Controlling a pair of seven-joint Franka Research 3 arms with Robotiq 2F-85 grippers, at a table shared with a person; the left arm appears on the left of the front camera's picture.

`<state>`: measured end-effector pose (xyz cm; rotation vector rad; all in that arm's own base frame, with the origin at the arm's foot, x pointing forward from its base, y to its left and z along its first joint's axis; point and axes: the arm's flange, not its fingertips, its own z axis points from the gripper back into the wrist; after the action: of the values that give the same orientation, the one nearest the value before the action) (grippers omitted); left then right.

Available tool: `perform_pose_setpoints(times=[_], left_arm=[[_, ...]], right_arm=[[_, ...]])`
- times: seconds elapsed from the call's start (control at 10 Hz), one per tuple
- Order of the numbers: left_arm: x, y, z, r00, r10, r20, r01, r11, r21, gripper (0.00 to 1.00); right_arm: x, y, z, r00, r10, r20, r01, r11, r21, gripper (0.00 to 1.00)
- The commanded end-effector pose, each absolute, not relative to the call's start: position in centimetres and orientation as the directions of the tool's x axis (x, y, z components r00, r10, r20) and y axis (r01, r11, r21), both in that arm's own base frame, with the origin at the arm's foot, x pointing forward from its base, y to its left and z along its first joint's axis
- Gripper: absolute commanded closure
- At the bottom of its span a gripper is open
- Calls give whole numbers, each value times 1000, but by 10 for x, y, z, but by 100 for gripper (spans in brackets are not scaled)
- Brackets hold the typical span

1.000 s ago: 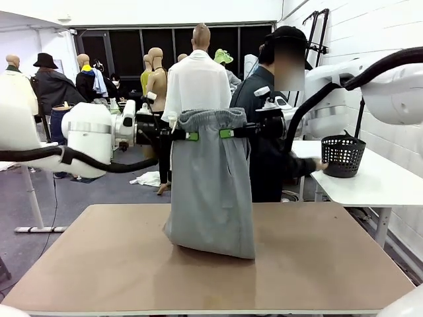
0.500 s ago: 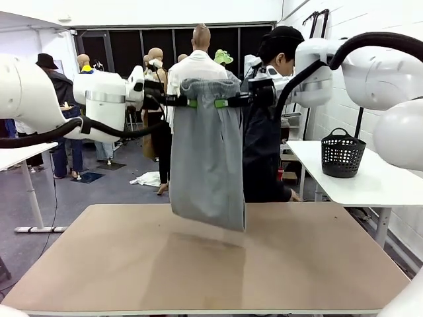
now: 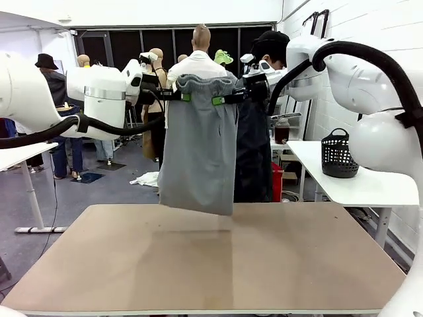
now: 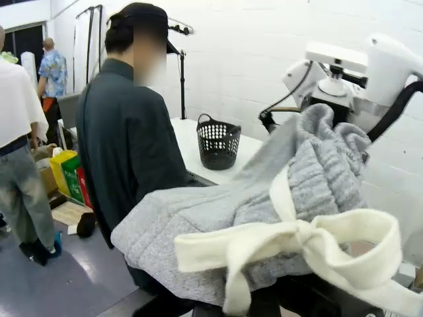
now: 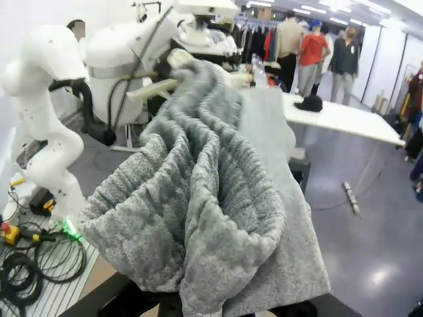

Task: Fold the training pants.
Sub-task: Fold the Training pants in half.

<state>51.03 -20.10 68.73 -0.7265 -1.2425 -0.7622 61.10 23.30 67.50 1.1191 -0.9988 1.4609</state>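
The left claw is clamped on one end of the gathered elastic waistband, and the right claw is clamped on the other end, the two standing level and near each other high above the bench. Between them hang the light grey soft jersey training pants, waistband bunched at the top and the legs falling together in one long panel. The bottom edge sits clear above the brown flat bench, tilted a little lower toward the robot's right. In the left wrist view the white drawstring bow lies over the grey cloth just past the fingers.

The step in hand looks like carrying the lifted garment to lay it out for a fold. To do it well, both claws should keep level and move together, so the waistband neither stretches nor sags. Lower slowly until the hem touches the bench, then draw the waistband along so the fabric lays down flat rather than piling. The grip must hold until the cloth rests fully. A person in a dark jacket stands behind the pants, at the far side.
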Motion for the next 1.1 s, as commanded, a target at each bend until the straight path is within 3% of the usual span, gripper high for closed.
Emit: perform_pose_setpoints(times=[0.0,0.5,0.6,1.0], left_arm=[[493,-186,669,170,-143,975,851,520,-72,100],[498,-175,601,244,-110,964,891,418,-178,100],[504,-188,614,276,-141,951,866,466,-182,100],[504,-188,614,276,-141,951,866,466,-182,100]], right_arm=[[608,227,661,-38,290,956,-982,-188,18,100],[554,219,615,-4,298,954,-982,-183,53,100],[599,234,627,-16,284,959,-979,-200,43,100],[599,234,627,-16,284,959,-979,-200,43,100]])
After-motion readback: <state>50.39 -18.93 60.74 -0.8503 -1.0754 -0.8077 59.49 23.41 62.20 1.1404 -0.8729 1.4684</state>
